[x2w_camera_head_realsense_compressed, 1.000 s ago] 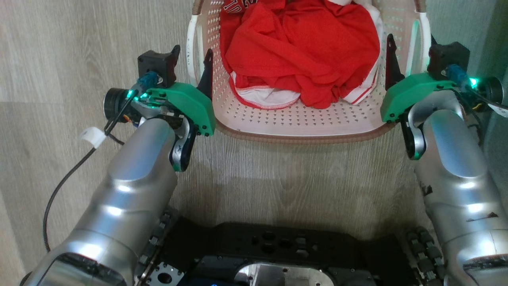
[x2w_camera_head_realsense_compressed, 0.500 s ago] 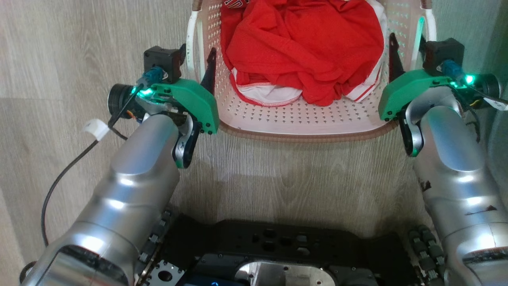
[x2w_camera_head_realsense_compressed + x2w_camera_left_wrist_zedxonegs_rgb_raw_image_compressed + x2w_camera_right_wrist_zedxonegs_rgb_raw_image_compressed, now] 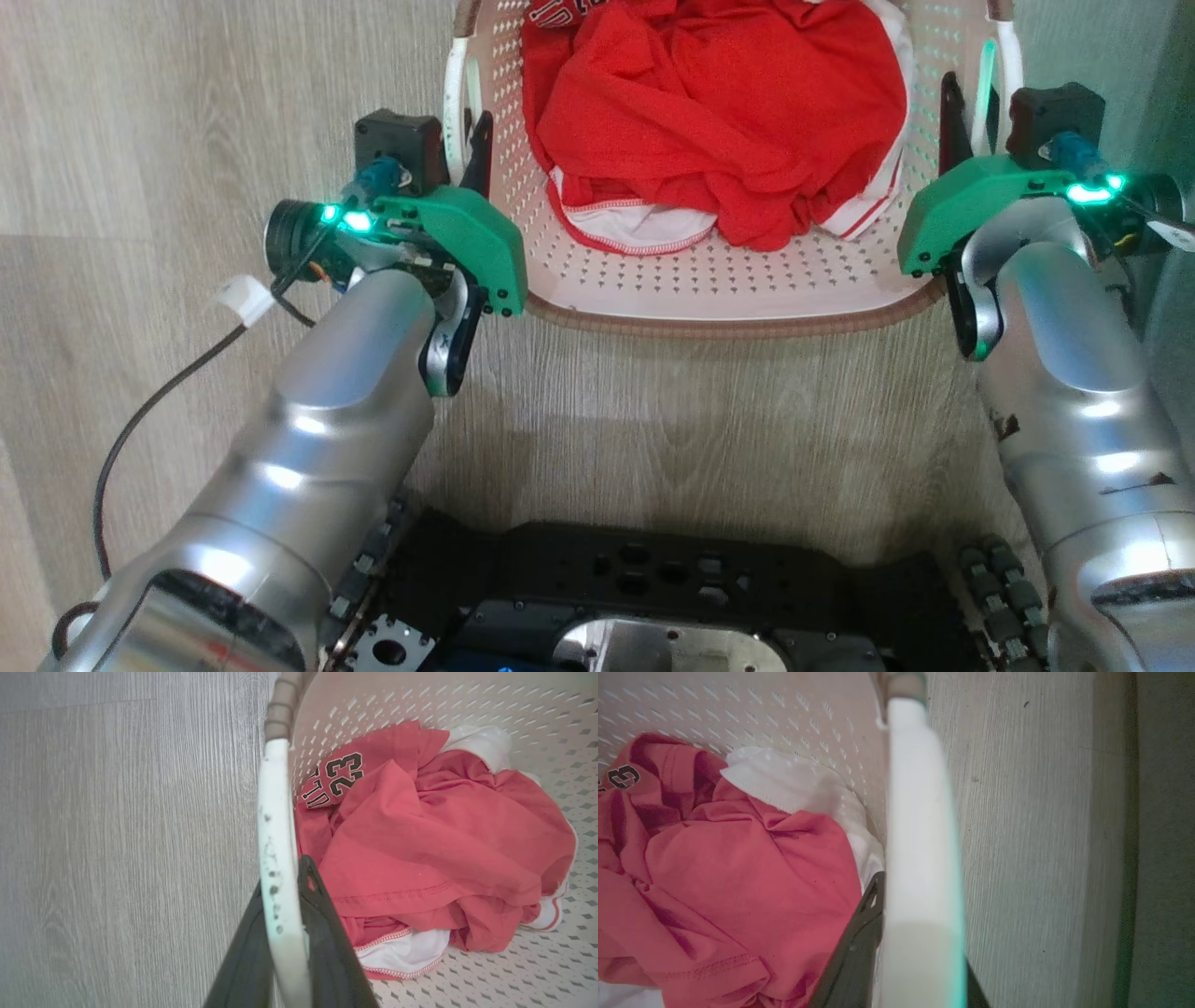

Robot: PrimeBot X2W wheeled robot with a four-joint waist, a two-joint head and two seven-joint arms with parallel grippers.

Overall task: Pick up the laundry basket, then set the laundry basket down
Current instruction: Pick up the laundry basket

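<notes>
Ahead of the robot base, laundry basket (image 3: 709, 280) sits between both arms, clothes (image 3: 719, 112) inside. Left claw (image 3: 464, 140) clamped across left handle (image 3: 275, 858), right claw (image 3: 971, 112) across right handle (image 3: 920, 858): two-sided grip keeps load level. Contact with floor (image 3: 700, 401) unclear.

Perforated plastic laundry basket (image 3: 709, 280) (matt); wood-grain floor (image 3: 187, 112).

Head cam: steep look down on basket (image 3: 728, 327). Wrist cams: tight on left handle (image 3: 275, 835) and right handle (image 3: 920, 835), facing along them. All share red clothes (image 3: 719, 112).
</notes>
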